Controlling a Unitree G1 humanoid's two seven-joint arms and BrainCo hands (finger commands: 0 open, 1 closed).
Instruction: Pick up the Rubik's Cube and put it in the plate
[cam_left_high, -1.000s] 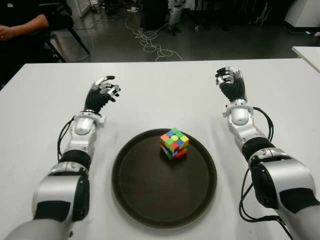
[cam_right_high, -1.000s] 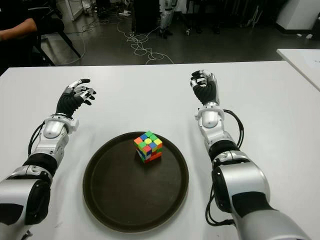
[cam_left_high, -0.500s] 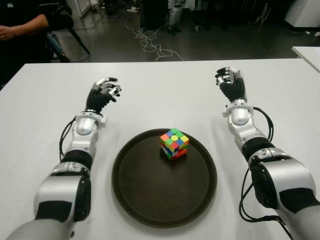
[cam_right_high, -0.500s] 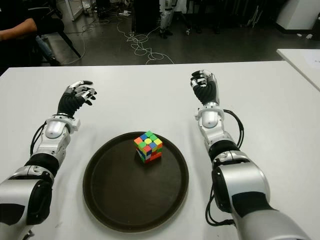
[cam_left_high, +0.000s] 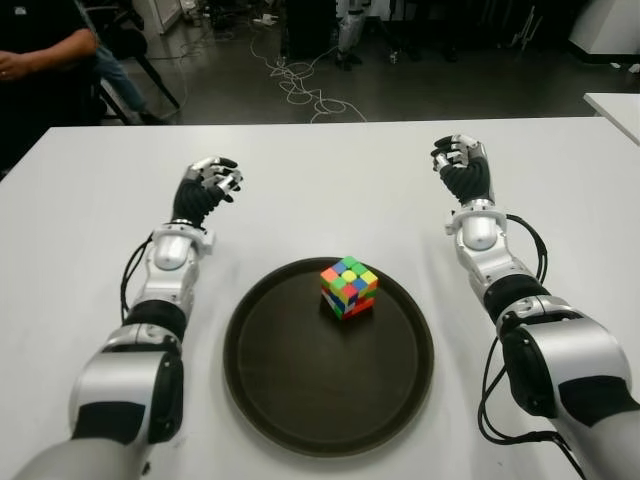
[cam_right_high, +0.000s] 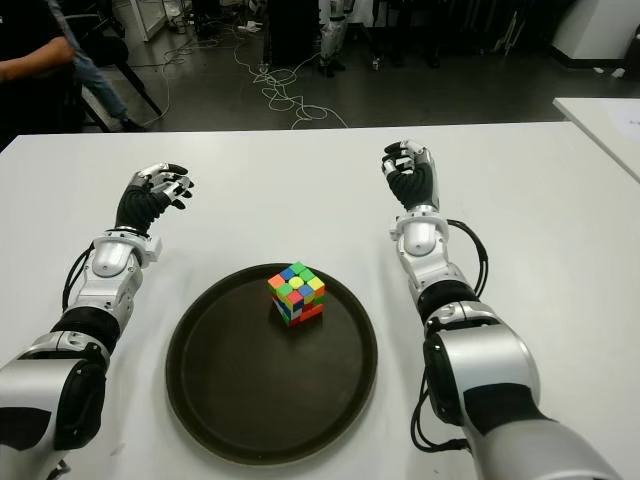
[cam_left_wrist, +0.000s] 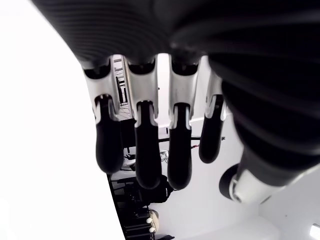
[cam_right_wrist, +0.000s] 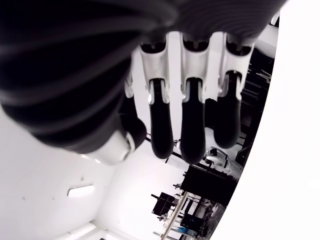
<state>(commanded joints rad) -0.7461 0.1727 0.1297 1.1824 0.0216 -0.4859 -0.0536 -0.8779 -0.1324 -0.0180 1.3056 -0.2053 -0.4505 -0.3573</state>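
Rubik's Cube (cam_left_high: 349, 287) sits in the dark round plate (cam_left_high: 290, 400), both robot hands empty and away from it.

The cube rests on the far half of the plate, a little right of centre, one corner turned toward the robot, its top a mix of green, yellow, orange and blue squares. The plate lies on the white tabletop (cam_left_high: 330, 180) between the two forearms. The left hand (cam_left_high: 205, 187) is stretched out beyond the plate's left edge, its fingers (cam_left_wrist: 142, 150) loosely bent and holding nothing. The right hand (cam_left_high: 462, 168) is raised beyond the plate's right side, palm facing inward, fingers (cam_right_wrist: 192, 127) partly curled and relaxed, also holding nothing. A person's arm (cam_left_high: 40, 58) shows past the tabletop's far left corner, with cables (cam_left_high: 300, 85) strewn on the floor behind.
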